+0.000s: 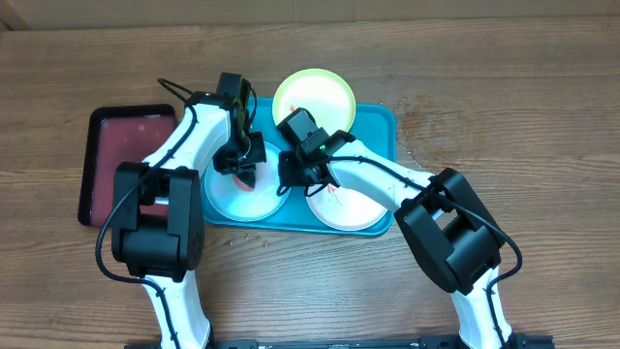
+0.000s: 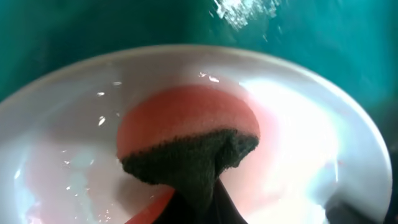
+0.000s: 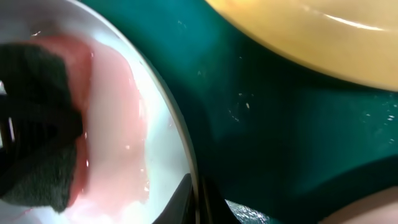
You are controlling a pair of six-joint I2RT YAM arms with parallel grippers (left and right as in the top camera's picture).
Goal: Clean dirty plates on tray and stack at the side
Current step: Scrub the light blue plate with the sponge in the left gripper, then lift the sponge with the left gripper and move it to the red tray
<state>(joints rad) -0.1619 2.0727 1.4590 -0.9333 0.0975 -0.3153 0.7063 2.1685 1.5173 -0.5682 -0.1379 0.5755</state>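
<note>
On a wooden table, a turquoise tray carries three plates. At the tray's left end, the left gripper clamps a pink sponge against the light blue plate. The right gripper pinches that plate's rim. A yellow-green plate sits at the tray's far edge and a white plate at its right end. A dark red tray lies just left of the turquoise tray.

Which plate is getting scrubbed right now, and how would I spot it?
On the wooden table lies a big turquoise tray holding three plates. The one being scrubbed is the light blue plate at the tray's left end, nearest the dark red tray. Unlike the yellow-green plate and the white plate, it has a pink sponge pressed onto it.
</note>
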